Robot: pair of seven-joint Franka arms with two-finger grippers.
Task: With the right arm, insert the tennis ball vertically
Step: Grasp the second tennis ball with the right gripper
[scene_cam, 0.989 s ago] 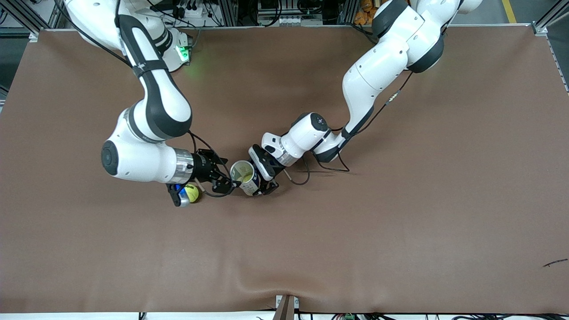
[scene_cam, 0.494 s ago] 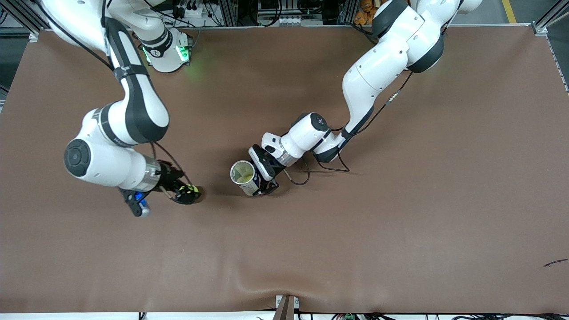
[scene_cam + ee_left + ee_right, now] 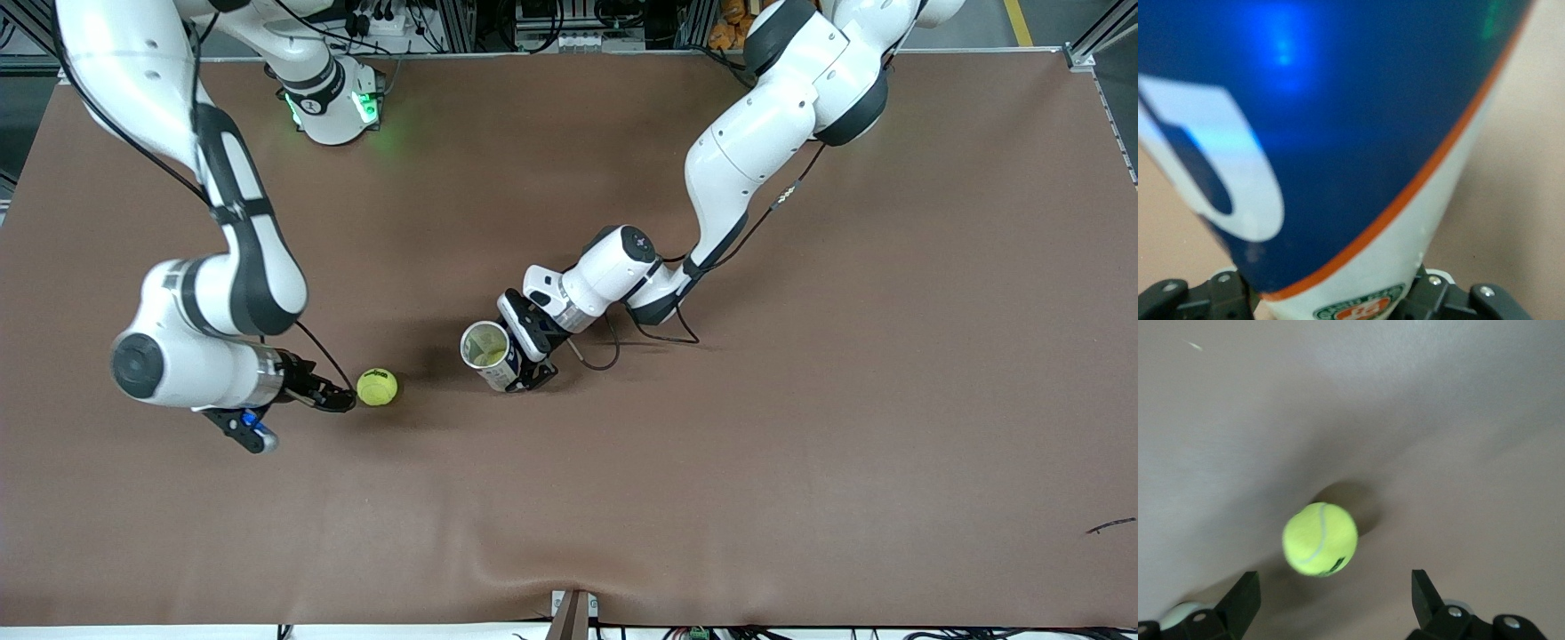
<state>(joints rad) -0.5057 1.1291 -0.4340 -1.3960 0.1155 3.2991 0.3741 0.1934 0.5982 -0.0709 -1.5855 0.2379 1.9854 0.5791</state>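
A yellow-green tennis ball (image 3: 377, 387) lies on the brown table. It also shows in the right wrist view (image 3: 1319, 539), just ahead of the fingertips and outside them. My right gripper (image 3: 338, 400) is well above the table beside the ball, toward the right arm's end of the table. It is open and empty in its wrist view (image 3: 1333, 593). My left gripper (image 3: 532, 348) is shut on a blue-and-white can (image 3: 487, 354) with an orange stripe. The can's open mouth shows a pale yellow-green inside. The can fills the left wrist view (image 3: 1338, 133), with the left gripper (image 3: 1335, 303) around it.
The brown table cover (image 3: 800, 444) has a low wrinkle near its front edge. A black cable (image 3: 605, 351) loops on the table by the left wrist. The right arm's base (image 3: 333, 107) stands at the table's top edge with a green light.
My right arm has swung away from the can toward its own end of the table. Its gripper passed over the ball and now sits beside it. The ball, can and left arm stayed put.
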